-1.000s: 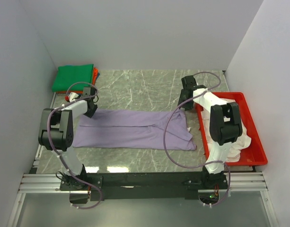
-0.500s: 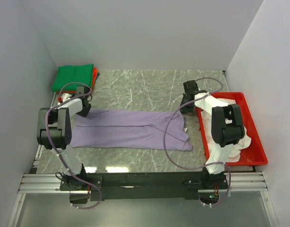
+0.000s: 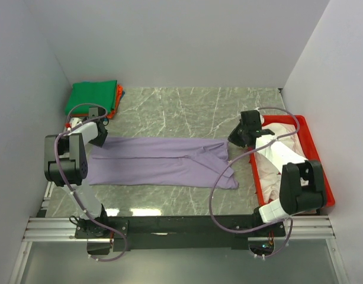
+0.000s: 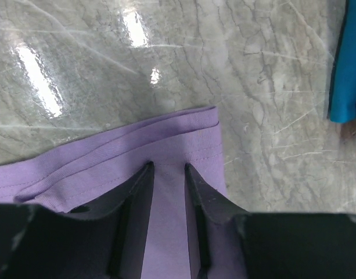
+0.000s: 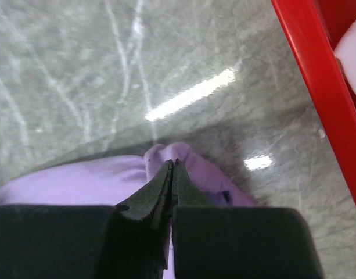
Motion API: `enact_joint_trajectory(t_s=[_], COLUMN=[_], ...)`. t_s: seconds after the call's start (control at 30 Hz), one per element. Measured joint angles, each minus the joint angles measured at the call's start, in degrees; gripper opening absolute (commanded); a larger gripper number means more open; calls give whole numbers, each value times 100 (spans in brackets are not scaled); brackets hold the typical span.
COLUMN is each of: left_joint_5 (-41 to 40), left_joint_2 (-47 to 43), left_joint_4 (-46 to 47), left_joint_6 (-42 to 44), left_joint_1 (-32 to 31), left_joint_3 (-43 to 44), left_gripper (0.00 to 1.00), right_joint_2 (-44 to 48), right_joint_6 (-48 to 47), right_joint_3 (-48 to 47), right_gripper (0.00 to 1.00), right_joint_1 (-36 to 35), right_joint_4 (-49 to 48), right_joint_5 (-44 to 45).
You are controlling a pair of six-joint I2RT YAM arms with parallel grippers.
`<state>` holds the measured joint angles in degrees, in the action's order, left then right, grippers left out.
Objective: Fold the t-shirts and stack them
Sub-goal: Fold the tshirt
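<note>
The lavender t-shirt (image 3: 163, 163) lies spread lengthwise across the marble table. My left gripper (image 3: 100, 137) is at its far left corner. In the left wrist view the fingers (image 4: 168, 167) stand a narrow gap apart, with the hemmed lavender cloth (image 4: 108, 157) lying flat under them. My right gripper (image 3: 236, 141) is at the far right corner. Its tips (image 5: 172, 163) are pressed together on a raised fold of the lavender cloth (image 5: 61, 180). A folded green t-shirt (image 3: 92, 96) tops a stack at the back left, with orange-red (image 3: 118, 94) and blue (image 4: 346, 70) edges under it.
A red tray (image 3: 291, 118) stands along the right side, its rim (image 5: 308, 70) close to my right gripper. Pale crumpled t-shirts (image 3: 266, 176) lie in it, and my right arm reaches across it. Grey walls close in the left, back and right.
My right gripper has shut on the shirt's right corner and risen a little, its arm swinging over the tray. My left gripper has drawn the left corner further left.
</note>
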<state>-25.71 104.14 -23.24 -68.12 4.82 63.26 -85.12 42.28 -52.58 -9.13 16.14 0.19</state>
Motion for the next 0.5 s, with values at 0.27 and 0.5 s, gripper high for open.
enact_joint_trajectory(t_s=[0.27,0.5], left_joint_5=[-7,-2], left_joint_2=[35,37], left_joint_4=[-39,-42], left_joint_6=[57,105], left_joint_1=[15,74], left_joint_3=[52,61], left_gripper=[35,35], right_joint_2=[612,713], right_joint_6=[289,308], right_joint_3=[138,634], right_gripper=[25,34], right_joint_1=[162,455], right_joint_4=[-249,-350], right_joint_5=[48,72])
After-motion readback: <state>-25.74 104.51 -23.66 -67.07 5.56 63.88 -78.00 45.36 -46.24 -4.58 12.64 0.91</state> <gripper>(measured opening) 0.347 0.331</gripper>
